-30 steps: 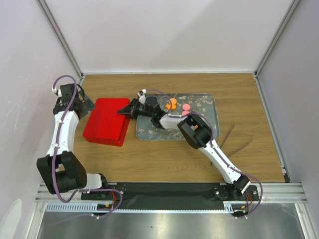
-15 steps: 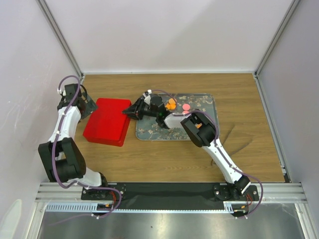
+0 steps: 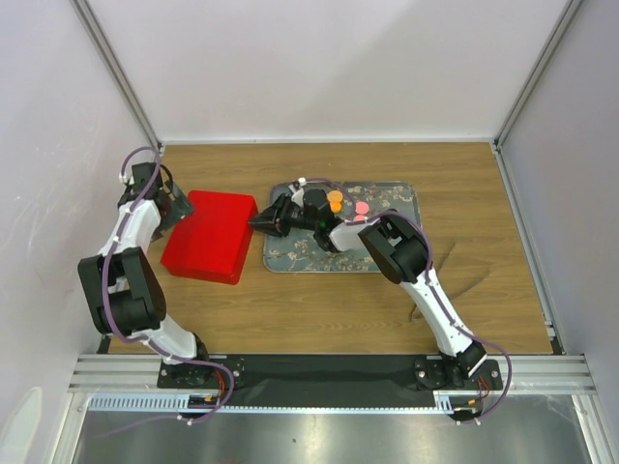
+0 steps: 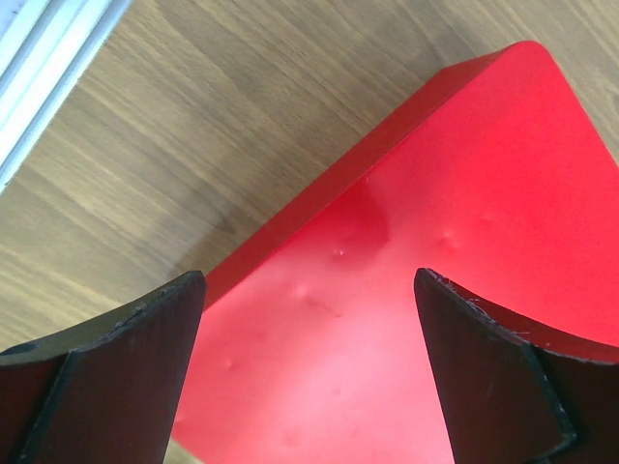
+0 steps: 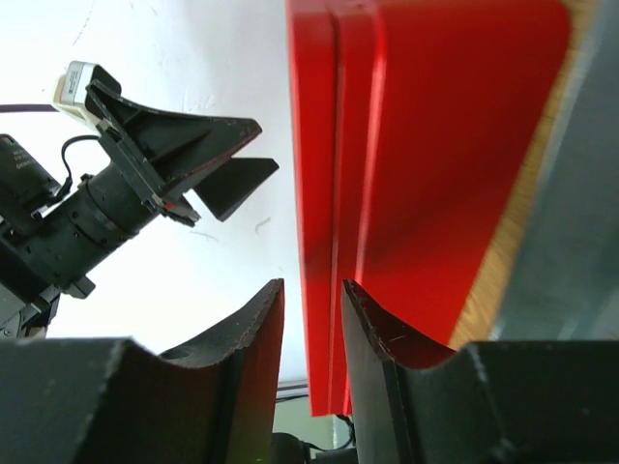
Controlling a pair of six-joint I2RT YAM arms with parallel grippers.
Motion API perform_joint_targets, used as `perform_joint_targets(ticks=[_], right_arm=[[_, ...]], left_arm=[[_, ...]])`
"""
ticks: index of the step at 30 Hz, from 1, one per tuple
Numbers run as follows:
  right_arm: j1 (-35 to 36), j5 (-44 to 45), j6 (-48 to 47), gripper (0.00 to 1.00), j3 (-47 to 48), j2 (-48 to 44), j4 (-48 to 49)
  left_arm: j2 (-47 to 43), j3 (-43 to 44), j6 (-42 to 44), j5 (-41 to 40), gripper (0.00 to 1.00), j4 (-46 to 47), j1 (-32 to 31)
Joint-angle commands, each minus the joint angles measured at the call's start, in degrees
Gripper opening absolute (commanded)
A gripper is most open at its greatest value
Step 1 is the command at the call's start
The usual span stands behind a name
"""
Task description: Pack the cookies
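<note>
1. Cookies (image 3: pixel 334 201): orange and pink, on tray (image 3: pixel 397 246), lying right of the right pincer (image 3: pixel 263 221).
2. Right arm nearer; its pincer barely ajar, empty, pointing left toward red box (image 3: pixel 206 235).
3. Left pincer (image 4: pixel 308 278): wide open over box corner.

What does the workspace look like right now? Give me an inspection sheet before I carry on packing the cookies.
Surface: wooden table, no spills seen.
Job's things: orange cookies and two pink cookies at the far side of the patterned tray, beside the right arm.
Box to pack: closed red box on the table, left of the tray.
Grippers: left gripper open over the box's left edge; right gripper narrowly open, holding nothing, between tray and box.
Cables: purple cables loop along both arms; no snag seen.
Surroundings: white walls on three sides; metal rail at the near edge.
</note>
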Motion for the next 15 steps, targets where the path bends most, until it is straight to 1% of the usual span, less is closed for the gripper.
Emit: perform_joint_targets(ticks=[1, 4, 10, 11, 15], right_arm=[[-0.80, -1.02, -1.49, 0.37, -1.32, -4.53, 3.13], [-0.98, -1.20, -1.84, 0.38, -2.03, -4.97, 3.04], [-0.98, -1.28, -6.05, 0.48, -0.36, -5.85, -1.52], [-0.89, -1.20, -6.76, 0.52, 0.07, -5.93, -3.53], [-0.36, -1.46, -10.98, 0.64, 4.11, -5.58, -10.83]], left_arm=[[1.58, 2.93, 0.95, 1.60, 0.95, 2.28, 0.48], [2.20, 2.94, 1.13, 2.48, 0.95, 2.98, 0.39], [2.56, 3.03, 1.74, 2.84, 0.94, 2.99, 0.13], [2.82, 3.11, 1.83, 2.92, 0.94, 2.99, -0.05], [3.26, 3.29, 2.27, 2.49, 0.94, 2.37, -0.84]])
